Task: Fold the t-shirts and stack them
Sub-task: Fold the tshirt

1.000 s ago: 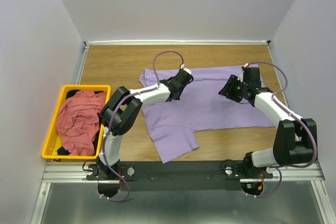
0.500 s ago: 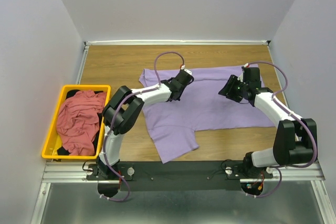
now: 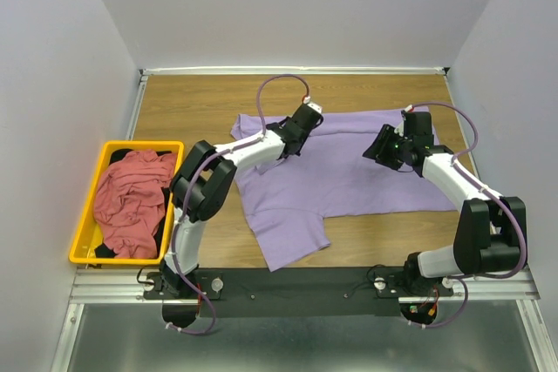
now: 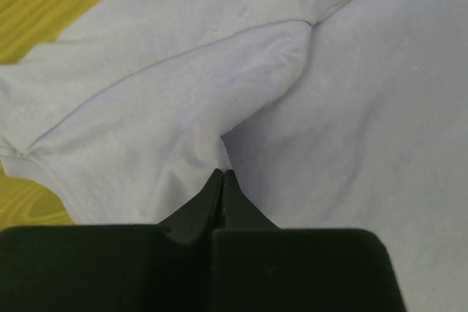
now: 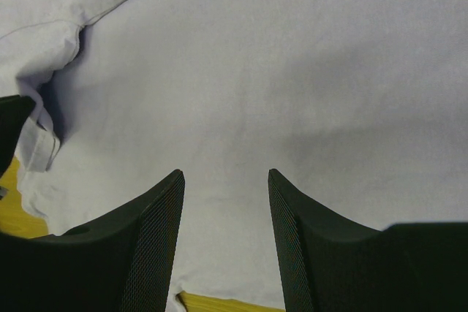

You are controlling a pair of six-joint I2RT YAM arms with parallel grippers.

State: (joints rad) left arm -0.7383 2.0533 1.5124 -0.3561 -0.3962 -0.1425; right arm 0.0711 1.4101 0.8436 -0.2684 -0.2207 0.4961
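Lavender t-shirt: we find left gripper clenched on its fold at ten o'clock, right gripper released at two.

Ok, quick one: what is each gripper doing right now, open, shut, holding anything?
Left gripper: jaws shut, pinching a fold of the plain lavender-purple cloth t-shirt.
Right gripper: jaws open above the same shirt, holding nothing.

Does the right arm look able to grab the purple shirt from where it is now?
Probably yes. The right arm holds its open fingers close over the purple shirt, and nothing lies between them and the cloth.
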